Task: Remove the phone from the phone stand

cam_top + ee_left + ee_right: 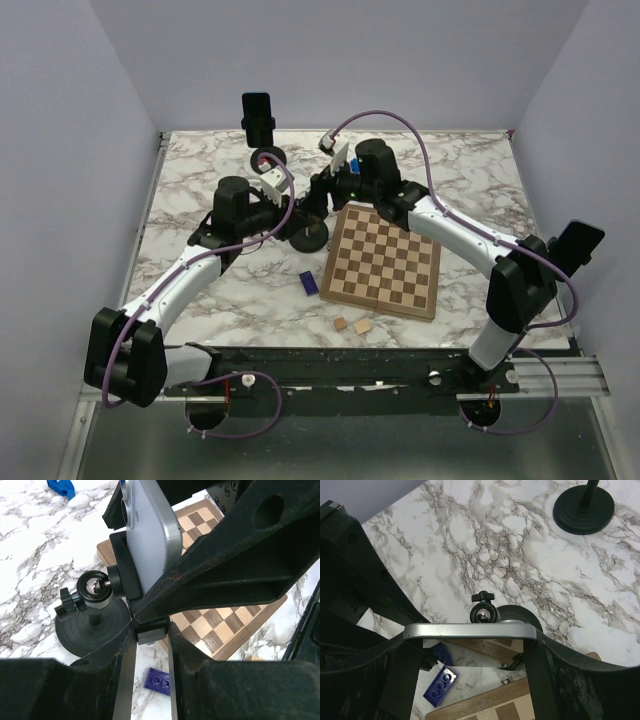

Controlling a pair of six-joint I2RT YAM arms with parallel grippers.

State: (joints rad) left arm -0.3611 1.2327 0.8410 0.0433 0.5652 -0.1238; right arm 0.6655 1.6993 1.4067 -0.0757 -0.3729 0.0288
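Note:
A silver phone sits upright in the black cradle of the phone stand, whose round base rests on the marble beside the chessboard. My left gripper is shut on the cradle's lower clamp block, under the phone. My right gripper is shut on the phone, one finger on each side of its silver edge, directly above the stand's ball joint. In the top view both grippers meet over the stand at mid-table.
A chessboard lies right of the stand. A blue brick lies just in front of it, and two small wooden blocks lie nearer. A second stand holding a dark phone stands at the back.

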